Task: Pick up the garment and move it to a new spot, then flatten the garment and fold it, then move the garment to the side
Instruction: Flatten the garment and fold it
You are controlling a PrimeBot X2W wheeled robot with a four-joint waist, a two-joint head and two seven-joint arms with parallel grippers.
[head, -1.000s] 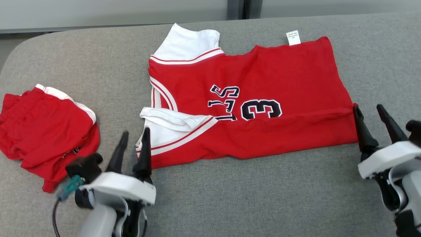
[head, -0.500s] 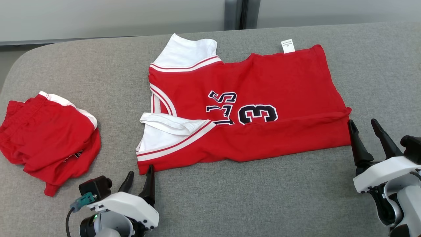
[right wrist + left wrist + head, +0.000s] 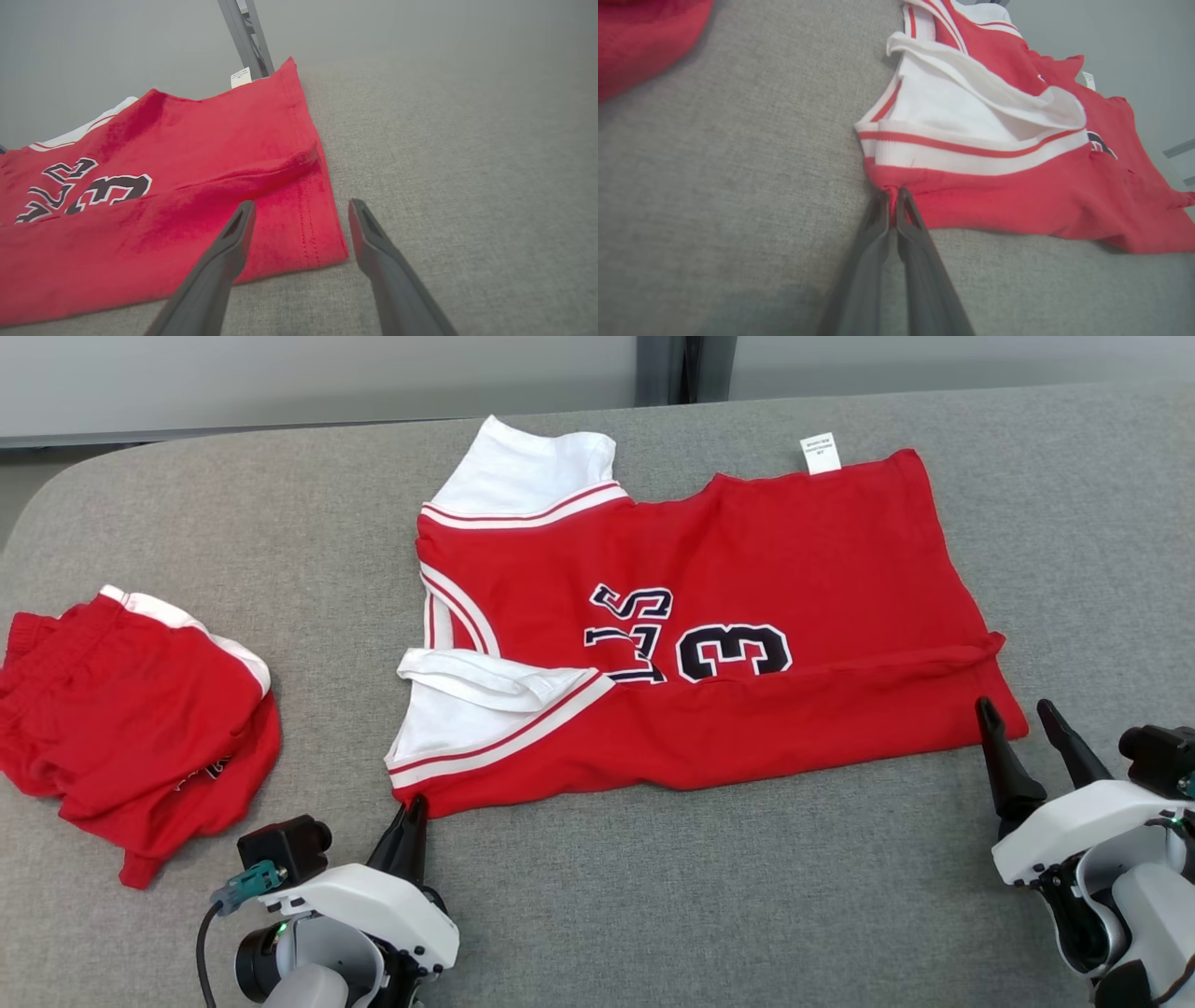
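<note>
the left gripper (image 3: 411,807), fingers spread at the near-left corner of the red jersey (image 3: 747,579) half a second before, had now come together. in the left wrist view its tips pinched a small tuck of the red hem (image 3: 893,196) just below the white striped armhole band. the right gripper (image 3: 1013,705) was unchanged, fingers still apart. in its wrist view one finger sat over the near-right corner of the cloth and the other over the grey surface (image 3: 653,896), and contact could not be confirmed. the jersey lay mid-surface, spread out, near edge already folded up over the number, sleeve end to the left. the red shorts (image 3: 131,709) sat well apart at far left. judgement: one corner secured, the other not, so the right side likely needs to close before any two-handed lift or fold.
</note>
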